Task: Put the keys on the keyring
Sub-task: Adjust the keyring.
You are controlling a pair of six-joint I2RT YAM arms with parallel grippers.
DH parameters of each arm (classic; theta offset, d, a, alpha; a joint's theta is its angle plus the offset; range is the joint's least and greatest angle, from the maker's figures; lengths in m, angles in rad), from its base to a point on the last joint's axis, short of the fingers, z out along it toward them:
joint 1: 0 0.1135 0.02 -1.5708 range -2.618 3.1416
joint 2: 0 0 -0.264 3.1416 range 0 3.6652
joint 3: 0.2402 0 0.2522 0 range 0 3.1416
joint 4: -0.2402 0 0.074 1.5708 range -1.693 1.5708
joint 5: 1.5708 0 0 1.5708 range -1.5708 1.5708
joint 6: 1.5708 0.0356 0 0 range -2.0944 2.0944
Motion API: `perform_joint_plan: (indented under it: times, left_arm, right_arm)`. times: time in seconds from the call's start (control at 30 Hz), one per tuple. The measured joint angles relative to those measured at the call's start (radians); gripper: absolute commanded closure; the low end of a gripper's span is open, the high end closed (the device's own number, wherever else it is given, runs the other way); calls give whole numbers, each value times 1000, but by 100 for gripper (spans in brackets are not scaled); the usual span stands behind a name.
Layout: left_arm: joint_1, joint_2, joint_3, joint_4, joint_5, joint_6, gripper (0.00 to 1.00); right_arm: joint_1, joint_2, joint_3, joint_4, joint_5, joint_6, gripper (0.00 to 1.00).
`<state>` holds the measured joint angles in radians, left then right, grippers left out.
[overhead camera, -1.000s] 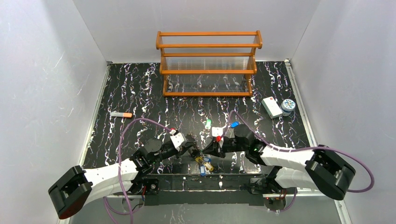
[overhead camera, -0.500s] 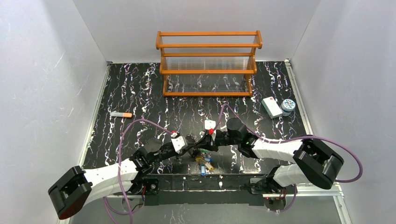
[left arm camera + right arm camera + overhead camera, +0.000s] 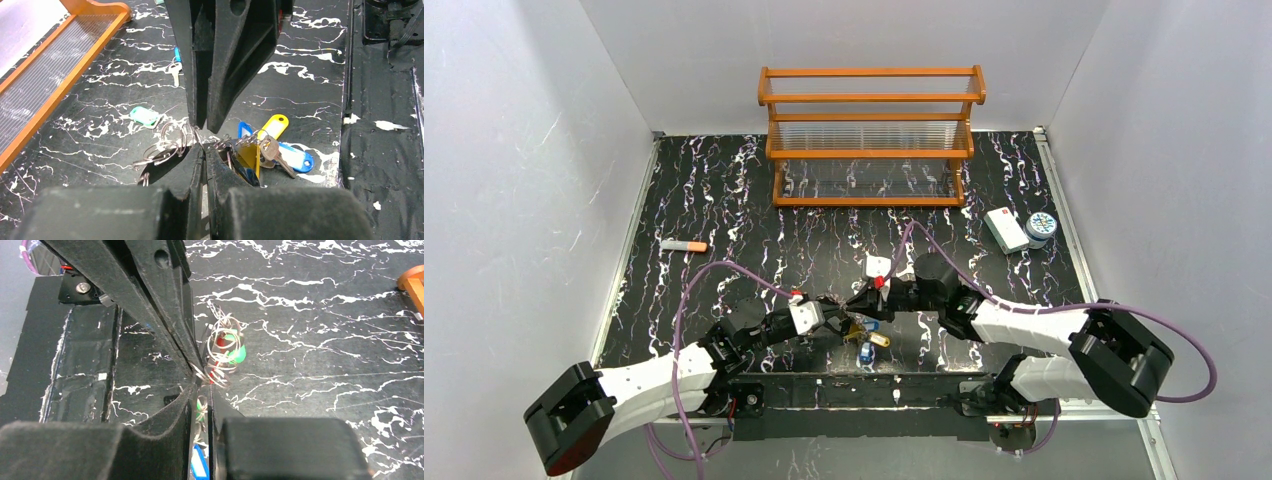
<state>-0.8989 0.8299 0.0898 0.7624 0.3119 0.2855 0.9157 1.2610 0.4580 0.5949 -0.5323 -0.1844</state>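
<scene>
Seemingly mid-threading, the left fingers (image 3: 190, 167) pinch the thin silver wire keyring (image 3: 167, 146), coloured-tag keys (image 3: 272, 150) hanging bunched from it above the black marbled surface (image 3: 310, 45); the right fingers (image 3: 165, 315), grip unclear, should next spread a coil.

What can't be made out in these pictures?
Top view: whether the keys are threaded; too small.
Left wrist: which bit of the keyring the left gripper pinches; covered by its fingers.
Right wrist: whether the right gripper grips the wire loops; contact hidden. Blue tag cut off by the bottom edge.
</scene>
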Motion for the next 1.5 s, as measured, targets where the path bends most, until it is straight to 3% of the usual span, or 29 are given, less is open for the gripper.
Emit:
perform_joint_plan:
  times: [0.43, 0.9, 1.5]
  left_arm:
    - [-1, 5, 0, 2, 15, 44, 100]
    - [-1, 14, 0, 8, 16, 40, 100]
    - [-1, 27, 0, 20, 3, -10, 100]
  right_arm:
    - [0, -39, -16, -46, 47, -30, 75]
    - [-2, -39, -16, -38, -49, -37, 75]
    - [-6, -22, -2, -80, -108, -105, 82]
